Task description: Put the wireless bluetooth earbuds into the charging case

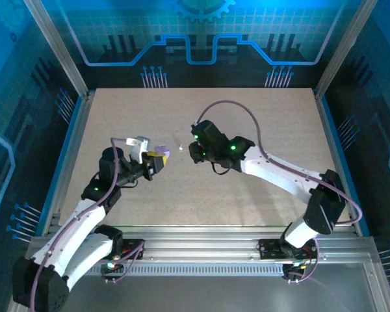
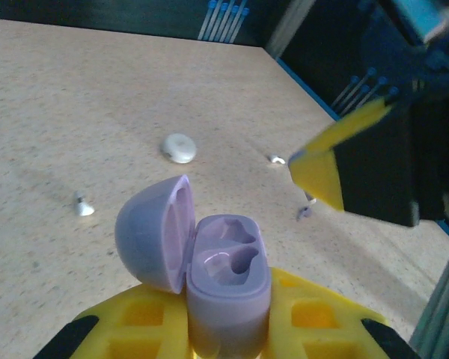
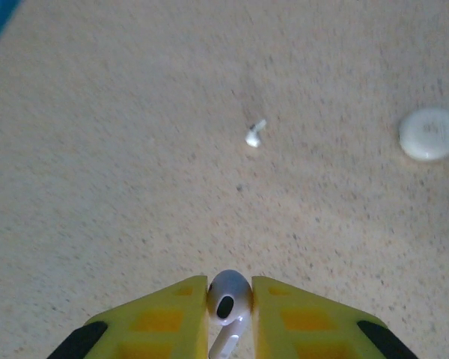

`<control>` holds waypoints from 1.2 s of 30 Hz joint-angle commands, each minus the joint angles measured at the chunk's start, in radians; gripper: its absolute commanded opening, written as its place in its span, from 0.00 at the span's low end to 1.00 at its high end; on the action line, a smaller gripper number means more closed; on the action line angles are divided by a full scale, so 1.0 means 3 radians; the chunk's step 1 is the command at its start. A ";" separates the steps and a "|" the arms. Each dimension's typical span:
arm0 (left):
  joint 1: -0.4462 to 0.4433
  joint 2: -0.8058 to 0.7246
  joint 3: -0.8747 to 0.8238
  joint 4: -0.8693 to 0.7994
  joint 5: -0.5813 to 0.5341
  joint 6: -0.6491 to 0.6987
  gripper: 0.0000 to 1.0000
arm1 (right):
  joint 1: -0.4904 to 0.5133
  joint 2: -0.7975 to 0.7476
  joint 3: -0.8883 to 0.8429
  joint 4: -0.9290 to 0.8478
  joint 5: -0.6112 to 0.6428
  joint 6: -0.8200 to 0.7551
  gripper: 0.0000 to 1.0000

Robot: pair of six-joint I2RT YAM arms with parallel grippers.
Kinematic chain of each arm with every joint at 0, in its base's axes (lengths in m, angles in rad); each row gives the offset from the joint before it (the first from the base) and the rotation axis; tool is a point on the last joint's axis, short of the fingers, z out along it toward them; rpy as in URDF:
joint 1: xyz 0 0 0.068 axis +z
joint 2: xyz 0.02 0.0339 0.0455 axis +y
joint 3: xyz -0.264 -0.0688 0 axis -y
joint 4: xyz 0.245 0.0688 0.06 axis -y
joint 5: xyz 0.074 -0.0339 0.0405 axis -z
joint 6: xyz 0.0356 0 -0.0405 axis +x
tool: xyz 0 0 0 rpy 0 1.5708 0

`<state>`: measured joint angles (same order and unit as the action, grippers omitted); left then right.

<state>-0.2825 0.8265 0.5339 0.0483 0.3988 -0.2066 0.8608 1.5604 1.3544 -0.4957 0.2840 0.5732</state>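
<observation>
My left gripper [image 2: 228, 299] is shut on the lavender charging case [image 2: 228, 273], which stands upright between the yellow fingers. Its lid [image 2: 153, 232] is swung open to the left and both sockets are bare. In the top view the case [image 1: 160, 150] sits at the left gripper [image 1: 156, 159]. My right gripper [image 3: 230, 290] is shut on a whitish earbud [image 3: 229, 295], stem toward the camera, and hovers above the table. The right gripper's yellow fingers [image 2: 320, 168] hang just right of the case. A tiny pale lavender bud [image 2: 303, 213] lies on the table below them.
A white round piece [image 2: 179, 147] [image 3: 431, 133] lies on the speckled table [image 1: 247, 188]. Small white buds lie loose [image 2: 82, 206] [image 2: 277, 158] [image 3: 253, 134]. Blue rails and metal posts edge the table on all sides.
</observation>
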 commanded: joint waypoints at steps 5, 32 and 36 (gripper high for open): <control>-0.0286 0.0201 -0.0074 0.0773 0.0153 0.0193 0.16 | -0.0034 -0.0456 -0.0220 0.0683 -0.0144 -0.0218 0.20; -0.0668 0.0574 0.0076 0.1358 0.0373 0.0631 0.16 | 0.0035 -0.1016 -0.1047 0.2345 -0.0889 -0.0792 0.21; -0.0692 0.0564 0.0087 0.1337 0.0383 0.0682 0.16 | 0.0055 -0.0989 -0.1059 0.2434 -0.0971 -0.0826 0.20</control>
<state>-0.4786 1.0016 0.5270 0.4236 0.4808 -0.0425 0.8650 1.2781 1.0500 0.1696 0.0277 0.3527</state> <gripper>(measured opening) 0.220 0.206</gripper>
